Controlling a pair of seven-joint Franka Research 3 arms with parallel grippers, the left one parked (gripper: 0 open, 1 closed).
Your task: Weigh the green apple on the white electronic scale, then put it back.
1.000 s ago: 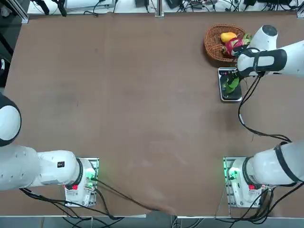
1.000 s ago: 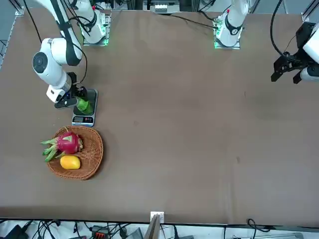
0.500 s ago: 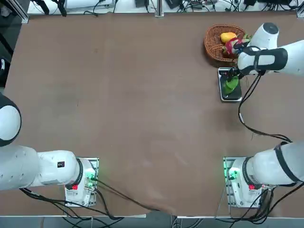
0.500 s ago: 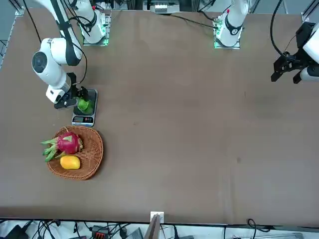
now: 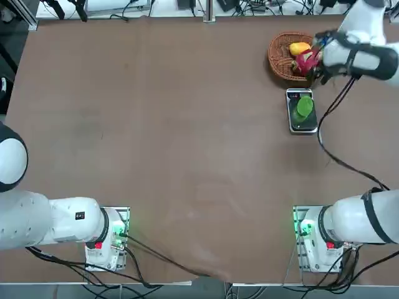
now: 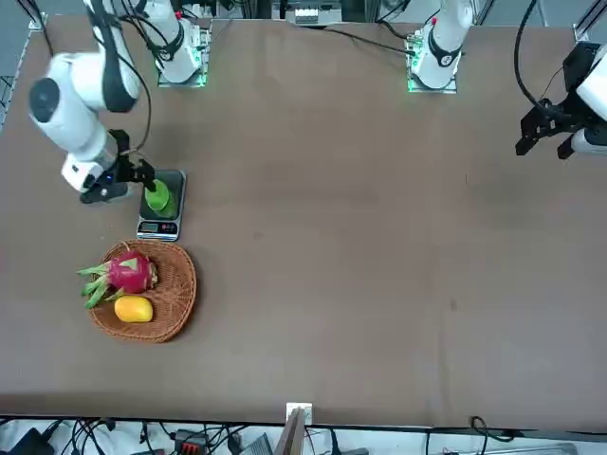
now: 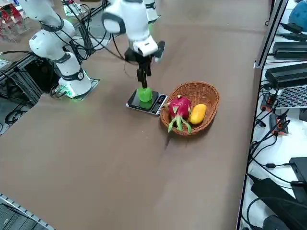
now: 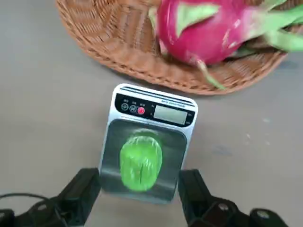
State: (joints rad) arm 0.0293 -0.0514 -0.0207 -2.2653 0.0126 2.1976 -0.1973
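Sitting on the dark plate of the white electronic scale (image 8: 142, 156), glossy round green apple (image 8: 141, 163) likely firm but slippery, bruising if squeezed, best taken gently at its widest sides by the released right tool (image 8: 138, 182).
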